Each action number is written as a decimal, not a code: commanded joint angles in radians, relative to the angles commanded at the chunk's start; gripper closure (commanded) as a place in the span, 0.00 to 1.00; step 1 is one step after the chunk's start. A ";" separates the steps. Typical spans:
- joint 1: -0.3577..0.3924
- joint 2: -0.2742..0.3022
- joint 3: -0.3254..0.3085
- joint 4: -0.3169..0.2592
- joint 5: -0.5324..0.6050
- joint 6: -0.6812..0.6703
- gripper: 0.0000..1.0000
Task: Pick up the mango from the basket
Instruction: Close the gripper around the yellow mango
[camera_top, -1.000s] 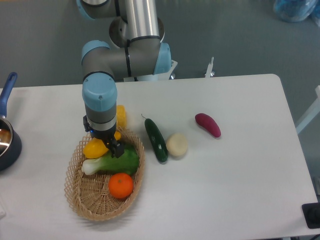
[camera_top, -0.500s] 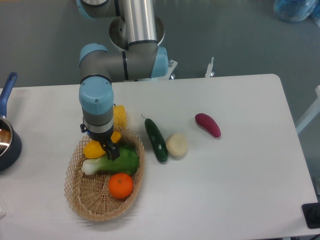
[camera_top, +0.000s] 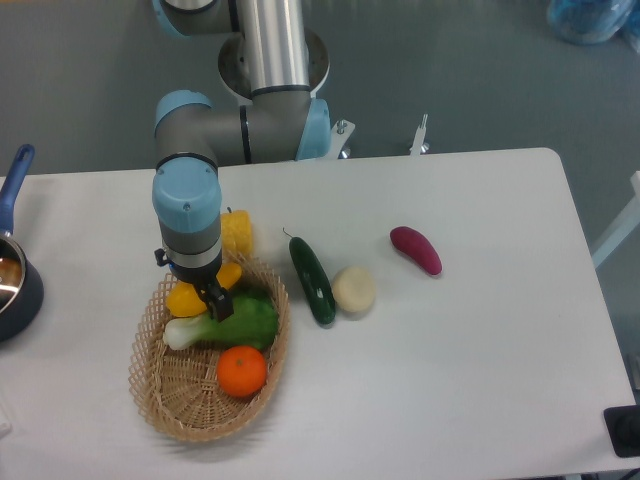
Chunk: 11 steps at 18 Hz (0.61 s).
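Note:
The mango (camera_top: 184, 299) lies across the far end of the basket (camera_top: 165, 395), yellow and glossy, with its tapered tip showing to the right of my wrist. My gripper (camera_top: 208, 292) points straight down over the middle of the mango and hides part of it. One dark finger (camera_top: 219, 304) shows on the near side of the mango, next to the green vegetable. The other finger shows at the left of the wrist. The jaws stand apart across the mango.
In the basket lie a green leafy vegetable (camera_top: 240, 322) and a round orange (camera_top: 242, 370). A corn piece (camera_top: 237, 232) sits just behind the basket. To the right lie a cucumber (camera_top: 312, 280), a pale round vegetable (camera_top: 354, 290) and a purple eggplant (camera_top: 415, 249). A dark pot (camera_top: 14, 295) stands at the left edge.
My arm and gripper have shifted a little to the left over the basket. The mango and the other items have not moved.

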 joint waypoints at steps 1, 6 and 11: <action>0.000 0.000 -0.002 0.000 0.000 -0.002 0.01; -0.002 0.000 -0.002 0.000 0.000 -0.002 0.01; -0.002 0.000 -0.002 0.000 0.000 -0.002 0.29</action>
